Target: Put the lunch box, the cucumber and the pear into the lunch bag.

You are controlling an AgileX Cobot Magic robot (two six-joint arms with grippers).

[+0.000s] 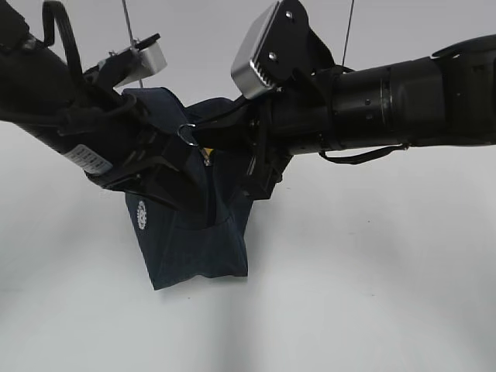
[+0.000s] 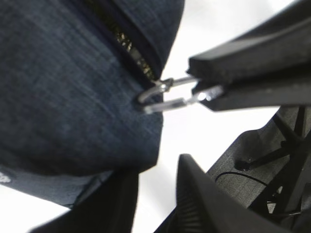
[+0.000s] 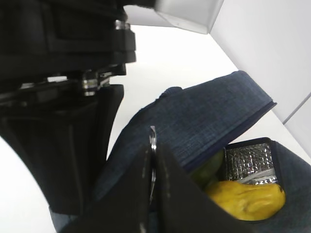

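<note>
The dark navy lunch bag (image 1: 194,240) stands in mid-table with its lid flap part open. In the right wrist view a yellow pear (image 3: 248,196) and a bit of green cucumber (image 3: 210,167) lie inside against the silvery-topped lunch box (image 3: 252,160). The lunch box shows behind the pear. My right gripper (image 3: 154,145) is shut on the zipper's metal ring pull (image 2: 163,94); its black fingers (image 2: 243,82) pinch the ring from the right. My left gripper (image 2: 156,167) sits at the bag's left side, jaws apart. White shows between them, and the fabric edge lies over the left finger (image 2: 112,204).
The white table (image 1: 372,294) surrounds the bag. Both black arms crowd over the bag's top; the left arm (image 1: 46,101) comes from the upper left and the right arm (image 1: 387,101) from the right. A dark stand with cables (image 2: 272,165) shows past the table edge.
</note>
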